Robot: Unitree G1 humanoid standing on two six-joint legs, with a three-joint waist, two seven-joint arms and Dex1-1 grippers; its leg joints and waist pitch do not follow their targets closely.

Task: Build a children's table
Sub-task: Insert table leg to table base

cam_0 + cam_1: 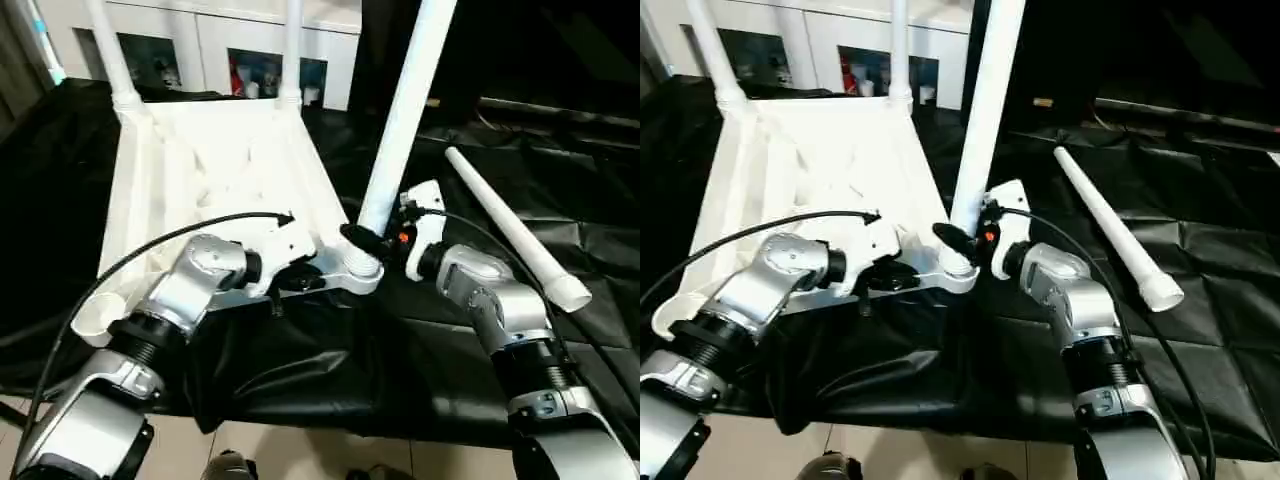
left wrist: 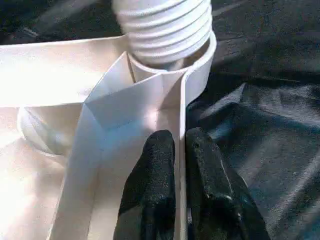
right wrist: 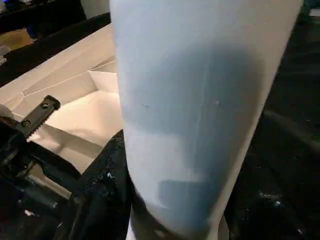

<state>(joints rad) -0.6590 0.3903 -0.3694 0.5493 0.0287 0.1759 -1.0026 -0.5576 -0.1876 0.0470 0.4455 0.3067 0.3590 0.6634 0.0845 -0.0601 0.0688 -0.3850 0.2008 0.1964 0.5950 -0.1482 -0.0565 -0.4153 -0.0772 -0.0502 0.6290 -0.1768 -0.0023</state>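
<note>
2 legs point(image 1: 118, 60) in far sockets, 3rd leg point(image 1: 405, 120) going into near corner, right claw point(image 1: 372, 238) clamped on it; left claw point(image 2: 180, 165) pinching top point(image 1: 215, 160) rim; 4th leg point(image 1: 515, 228) lying on black bench cover

A black sheet point(image 1: 560, 250) covers the surface; the upturned white table top point(image 1: 200, 170) and a loose leg point(image 1: 510, 230) lie on it.

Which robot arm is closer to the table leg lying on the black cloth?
Right. The right end effector is beside the loose leg; the left end effector is farther, at the tabletop rim.
</note>
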